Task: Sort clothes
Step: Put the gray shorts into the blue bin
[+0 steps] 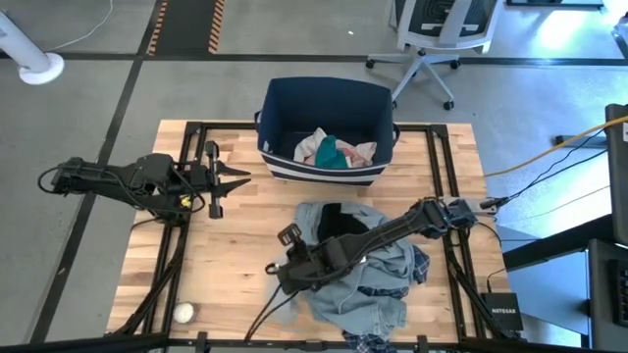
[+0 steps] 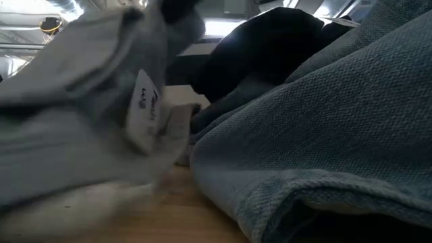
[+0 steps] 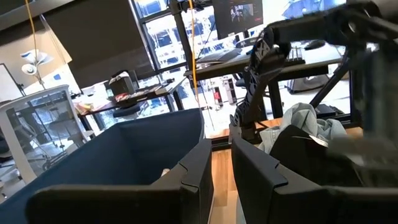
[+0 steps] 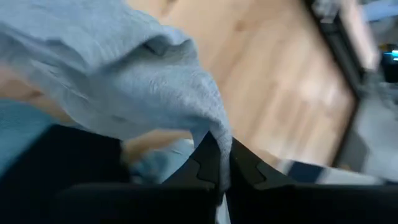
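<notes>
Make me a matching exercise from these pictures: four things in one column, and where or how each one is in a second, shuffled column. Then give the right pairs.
Things:
1. navy bin
2. small white ball
3. left gripper
4. right gripper

Places or states:
A. shut on a fold of light grey cloth
B. at the table's far edge, with a few clothes inside
C. open, over bare wood left of the bin
D. alone near the table's front left corner

Pairs: 1-B, 2-D, 3-C, 4-A
</notes>
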